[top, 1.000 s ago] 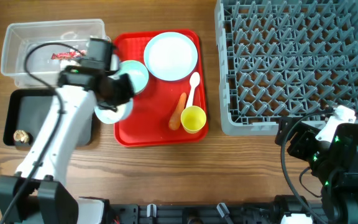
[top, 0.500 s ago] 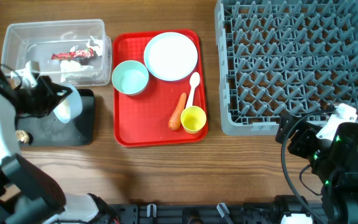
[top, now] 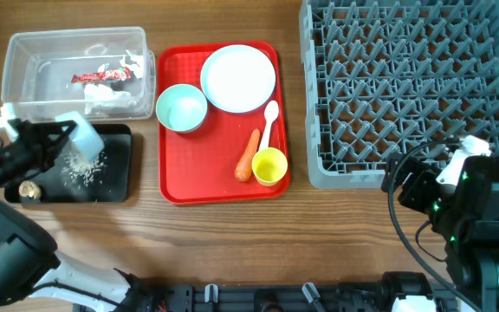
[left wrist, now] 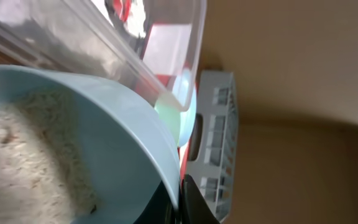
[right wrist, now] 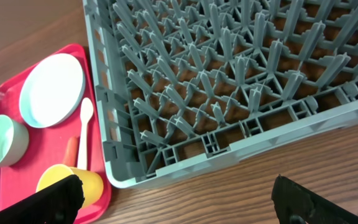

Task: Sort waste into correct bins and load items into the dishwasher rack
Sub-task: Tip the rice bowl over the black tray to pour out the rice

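My left gripper (top: 59, 143) is shut on the rim of a pale blue bowl (top: 85, 137) and holds it tipped over the black tray (top: 119, 178). Loose white rice (top: 83, 166) lies on the tray, near a brown scrap (top: 29, 189). In the left wrist view the jaws (left wrist: 178, 193) pinch the bowl (left wrist: 123, 143), with rice (left wrist: 23, 155) still inside. The clear tub (top: 24, 65) holds a red wrapper (top: 102, 76) and tissue (top: 106, 100). My right gripper (right wrist: 185, 208) is open and empty in front of the grey rack (top: 414, 87).
The red tray (top: 202, 178) carries the second bowl (top: 182, 108), plate (top: 238, 78), white spoon (top: 269, 121), carrot (top: 249, 154) and yellow cup (top: 269, 165). The right wrist view shows the rack's corner (right wrist: 229, 81), plate (right wrist: 51, 90) and cup (right wrist: 73, 183).
My left arm carried the bowl from the red tray leftward to the black tray and tipped it; rice now lies on the tray. The right arm barely shifted.
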Available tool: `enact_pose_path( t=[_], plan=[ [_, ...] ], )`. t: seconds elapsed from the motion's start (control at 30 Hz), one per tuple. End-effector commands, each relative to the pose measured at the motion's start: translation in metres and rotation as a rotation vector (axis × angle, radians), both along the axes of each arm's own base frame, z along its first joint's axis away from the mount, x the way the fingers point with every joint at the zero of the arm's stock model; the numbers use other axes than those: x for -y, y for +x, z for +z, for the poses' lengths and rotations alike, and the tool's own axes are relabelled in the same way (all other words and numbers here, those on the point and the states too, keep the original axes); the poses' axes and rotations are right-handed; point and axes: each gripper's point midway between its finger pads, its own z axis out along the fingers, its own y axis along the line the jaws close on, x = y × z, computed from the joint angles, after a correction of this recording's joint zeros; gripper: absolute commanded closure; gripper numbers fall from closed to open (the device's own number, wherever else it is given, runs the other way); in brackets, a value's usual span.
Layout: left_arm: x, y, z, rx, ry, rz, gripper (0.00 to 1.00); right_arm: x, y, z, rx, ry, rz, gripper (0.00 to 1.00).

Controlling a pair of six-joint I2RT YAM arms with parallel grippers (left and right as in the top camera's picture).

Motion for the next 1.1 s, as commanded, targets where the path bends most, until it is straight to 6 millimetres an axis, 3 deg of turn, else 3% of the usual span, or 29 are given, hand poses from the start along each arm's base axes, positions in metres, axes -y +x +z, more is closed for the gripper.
enact_pose_path(
  t=[0.0,0.17,0.53,0.63,0.8,0.9,0.93,0.97,1.07],
  plan=[
    [-0.017,-0.003,0.013,0.078,-0.028,0.044,0.96,0.003,0.000,-0.003,-0.009,-0.022,-0.004,0.00],
    [-0.022,-0.007,0.012,-0.005,-0.127,0.101,0.96,0.003,0.000,-0.003,-0.009,-0.022,-0.004,0.00],
    [-0.005,-0.014,0.036,-0.028,-0.348,0.114,0.96,0.003,-0.004,-0.007,-0.032,-0.021,-0.004,0.00],
    [-0.012,-0.013,0.026,-0.005,-0.245,0.103,0.96,0.003,-0.004,-0.007,-0.034,-0.021,-0.003,0.00],
    [-0.018,-0.015,0.019,-0.029,-0.217,0.118,0.96,0.002,-0.004,-0.007,-0.032,-0.015,-0.004,0.00],
    [-0.016,-0.014,0.031,0.008,-0.285,0.123,0.96,0.002,-0.002,-0.005,-0.025,-0.015,-0.004,0.00],
    [-0.014,-0.013,0.056,0.082,-0.412,0.136,0.96,0.002,-0.003,-0.006,-0.028,-0.012,-0.006,0.00],
    [-0.014,-0.013,0.061,0.098,-0.440,0.140,0.96,0.001,-0.003,-0.006,-0.030,-0.010,-0.004,0.00],
    [-0.013,-0.013,0.056,0.090,-0.402,0.133,0.96,0.001,-0.003,-0.006,-0.028,-0.011,-0.004,0.00]
  ],
)
